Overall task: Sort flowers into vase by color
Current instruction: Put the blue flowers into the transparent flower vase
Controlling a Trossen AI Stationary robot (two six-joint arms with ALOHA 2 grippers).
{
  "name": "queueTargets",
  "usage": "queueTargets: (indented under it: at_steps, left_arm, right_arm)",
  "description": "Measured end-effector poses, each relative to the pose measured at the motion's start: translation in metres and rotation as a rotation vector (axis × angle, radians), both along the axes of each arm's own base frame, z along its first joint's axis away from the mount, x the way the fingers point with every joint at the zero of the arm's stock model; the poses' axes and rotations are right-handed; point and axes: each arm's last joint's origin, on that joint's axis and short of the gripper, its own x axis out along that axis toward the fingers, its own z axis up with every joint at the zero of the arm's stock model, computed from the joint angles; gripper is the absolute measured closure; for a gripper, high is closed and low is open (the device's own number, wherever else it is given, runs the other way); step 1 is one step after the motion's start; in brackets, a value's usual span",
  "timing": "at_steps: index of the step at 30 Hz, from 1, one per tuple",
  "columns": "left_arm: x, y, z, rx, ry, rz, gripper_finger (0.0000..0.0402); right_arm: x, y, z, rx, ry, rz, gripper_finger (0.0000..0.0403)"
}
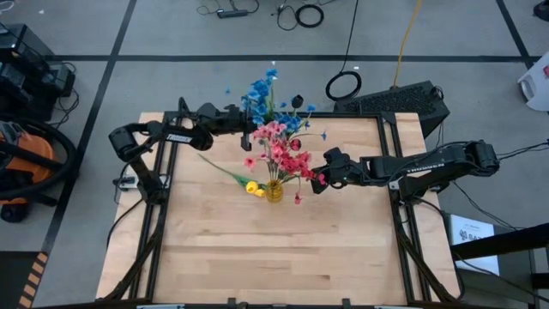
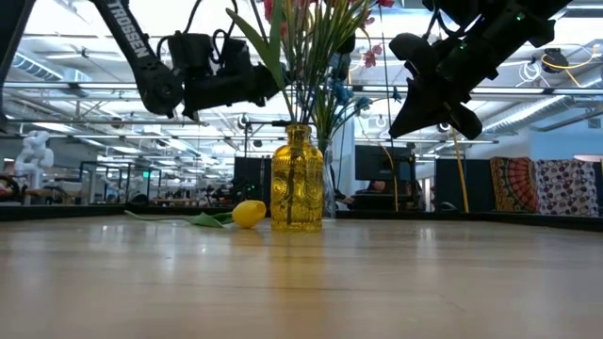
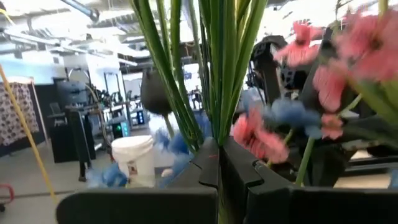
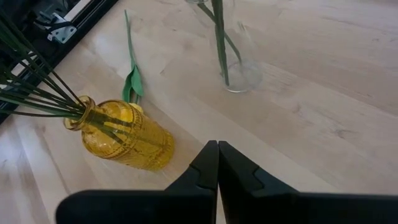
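The yellow-amber vase (image 1: 274,192) (image 2: 296,179) stands mid-table with pink and red flowers (image 1: 276,146) in it. A yellow flower (image 1: 252,186) (image 2: 248,214) lies flat on the table left of the vase. My left gripper (image 1: 250,130) (image 3: 219,149) is high above the table, left of the bouquet, shut on the green stems of the blue flowers (image 1: 261,91). My right gripper (image 1: 319,178) (image 4: 217,148) hovers shut and empty to the right of the vase, beside the red blooms. A clear glass jar (image 4: 239,65) behind the yellow vase holds a few green stems. My left gripper pinches a bunch of several green stems (image 3: 219,127) between its two fingers, which lie across them. The stems rise upright past the fingers, and the blue blooms fan out on the far side. Their lower ends are hidden, so I cannot tell whether they reach the clear jar.
The yellow flower's long stem and leaf (image 4: 132,81) stretch toward the table's left. Black frame rails (image 1: 396,163) border the table left and right. Bare wood (image 1: 274,257) fills the near half. A black speckled box sits beyond the far right corner.
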Motion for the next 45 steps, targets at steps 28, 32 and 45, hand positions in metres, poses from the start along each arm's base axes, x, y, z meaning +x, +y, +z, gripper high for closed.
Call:
queueTargets:
  at_steps: [28,32,45]
  left_arm:
    - [0.021,-0.017,-0.048,-0.057,0.309,-0.018,0.04]
    - [0.024,-0.021,-0.049,-0.04,0.32,-0.006,0.0391]
    - [0.02,-0.021,-0.042,-0.081,0.333,0.017,0.0315]
  right_arm:
    - [0.0,0.0,0.0,-0.001,0.003,0.0,0.0403]
    - [0.0,0.0,0.0,-0.001,0.003,0.0,0.0403]
    - [0.0,0.0,0.0,-0.004,0.004,0.003,0.0403]
